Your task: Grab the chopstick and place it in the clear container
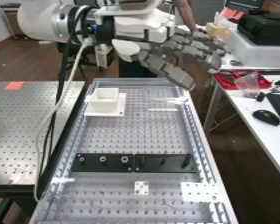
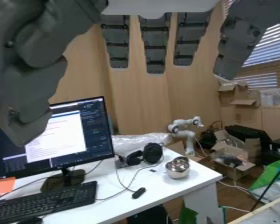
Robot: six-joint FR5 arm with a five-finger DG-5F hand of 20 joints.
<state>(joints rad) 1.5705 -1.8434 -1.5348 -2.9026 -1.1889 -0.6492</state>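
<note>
In the high view the hand [image 1: 184, 47] is above and beyond the bench's far right corner, fingers spread and relaxed, holding nothing. Its straight fingers and thumb hang into the wrist view, where the hand [image 2: 154, 42] has nothing between them. A thin pale strip [image 1: 163, 109] lies crosswise near the far right of the bench; I cannot tell if it is the chopstick. Left of it a whitish square container [image 1: 105, 101] stands upright on a white plate [image 1: 119, 111]. A see-through cup [image 1: 248, 84] is on the side table by a red tray.
Black bars [image 1: 134, 162] with knobs cross the bench [image 1: 131, 135]; white plates [image 1: 199, 192] lie nearer. Cables [image 1: 47, 120] hang along its left edge. On the right desk [image 1: 257, 135] are a mouse and keyboard. The wrist view has a monitor [image 2: 67, 135] and a metal bowl [image 2: 178, 167].
</note>
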